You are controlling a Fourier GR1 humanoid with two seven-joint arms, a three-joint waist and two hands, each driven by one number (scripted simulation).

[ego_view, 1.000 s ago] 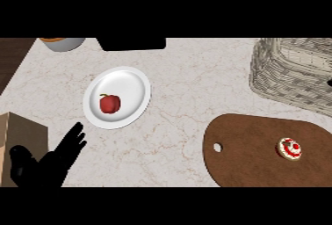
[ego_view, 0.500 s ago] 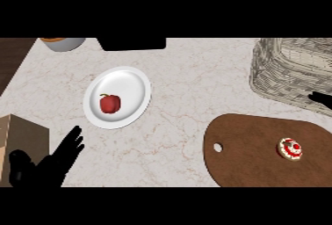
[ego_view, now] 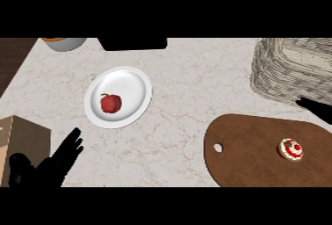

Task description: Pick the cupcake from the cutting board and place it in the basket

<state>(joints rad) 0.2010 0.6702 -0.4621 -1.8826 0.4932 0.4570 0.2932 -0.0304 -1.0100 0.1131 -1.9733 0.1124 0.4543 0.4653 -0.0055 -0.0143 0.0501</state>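
A pale marbled counter [ego_view: 194, 88] fills the head view. At its lower right lies a brown wooden cutting board [ego_view: 253, 160] with rounded corners and a small hole near its left end. Above it, at the upper right, stands a grey woven wicker basket [ego_view: 285, 72], apart from the board. A white round plate [ego_view: 128, 83] lies at the left of the middle. A brown box [ego_view: 24, 143] stands at the lower left edge. Just beside this box the left robot hand [ego_view: 48, 169] rests, its fingers straight and spread apart, holding nothing. A flat black object [ego_view: 133, 43] and a grey bowl [ego_view: 65, 43] with orange content are at the top edge. A red bell pepper [ego_view: 110, 103] lies on the plate. The small cupcake with white and red top [ego_view: 291, 149] sits on the right part of the cutting board, not touched by any hand. Only a small dark part of the right robot hand [ego_view: 318, 107] shows at the right edge, between basket and board; I cannot tell if it is open or closed.
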